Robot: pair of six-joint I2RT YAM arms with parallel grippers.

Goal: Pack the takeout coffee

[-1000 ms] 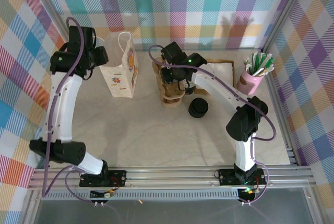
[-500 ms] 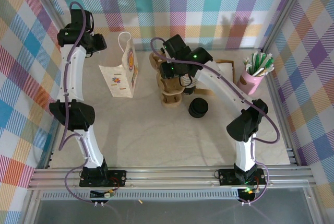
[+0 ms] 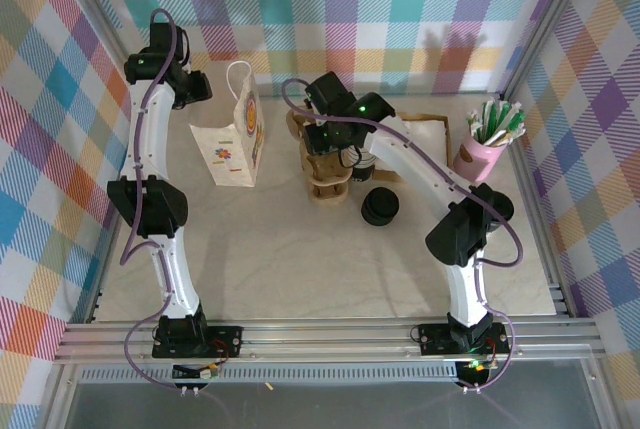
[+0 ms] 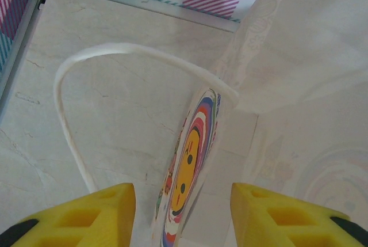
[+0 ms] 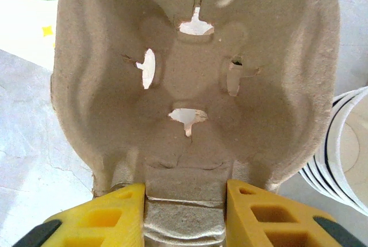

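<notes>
My right gripper (image 5: 185, 204) is clamped on the cup carrier's (image 5: 195, 80) edge, I judge to steady it near the tabletop's (image 3: 300, 269) far edge, my left gripper's (image 4: 183, 204) jaws stand apart astride the paper bag's (image 4: 299, 57) wall, likely to open it, and the takeout coffee (image 3: 380, 206) stands mid-tabletop just beside the carrier.

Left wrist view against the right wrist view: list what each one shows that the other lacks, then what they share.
Left wrist view: the white handle looping off the paper bag, whose smiley-face edge stands between the fingers of the open left claw. Right wrist view: a cardboard cup carrier pinched at its near edge by the right claw, with a stack of white-rimmed cups beside it. Shared: the marble table and the bag's colourful print, a corner of it at the top left of the right wrist view.
</notes>
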